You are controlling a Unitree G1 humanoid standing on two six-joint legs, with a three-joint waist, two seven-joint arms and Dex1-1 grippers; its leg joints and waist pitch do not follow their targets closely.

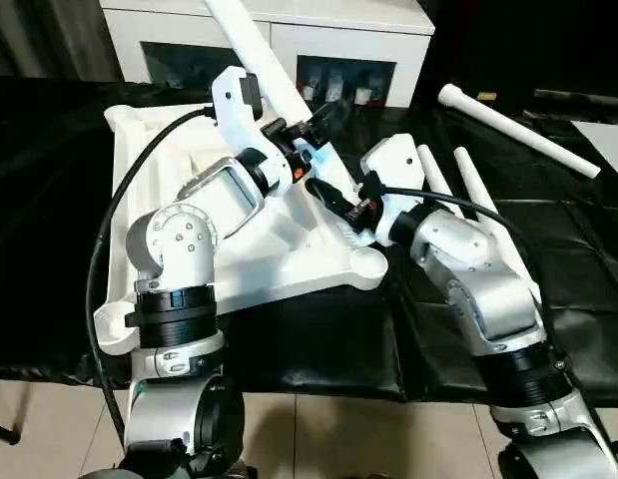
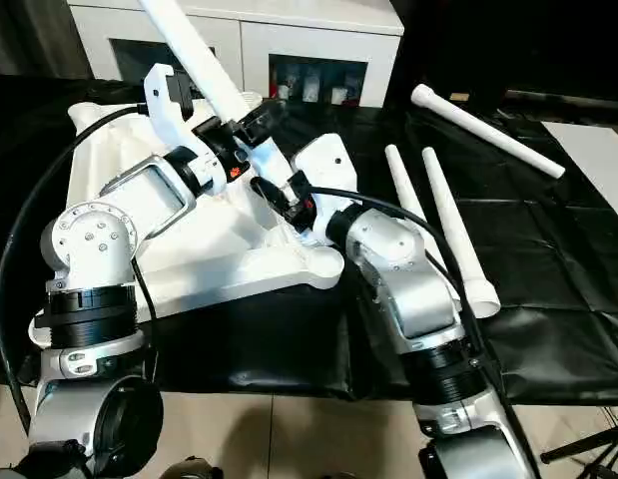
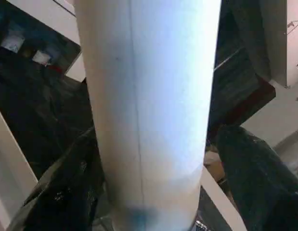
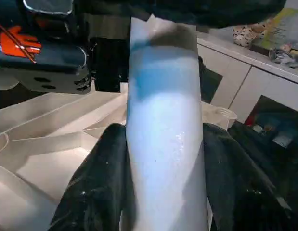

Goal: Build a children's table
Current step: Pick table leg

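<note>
The tabletop (image 1: 189,200) lies ribs up on the black cloth (image 2: 548,299), with three loose legs (image 2: 443,225) lying beside it. Above the top, a fourth leg (image 1: 257,52) slants upward, clamped between the fingers of the right gripper (image 4: 163,159) low down. The left gripper (image 3: 149,183) straddles the leg higher up, but I cannot tell whether it grips.

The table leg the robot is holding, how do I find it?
Find the upside-down white tabletop on the black cloth. Above it, both grippers clasp one white leg that slants up toward the cabinet. The other three legs lie flat on the cloth.
</note>
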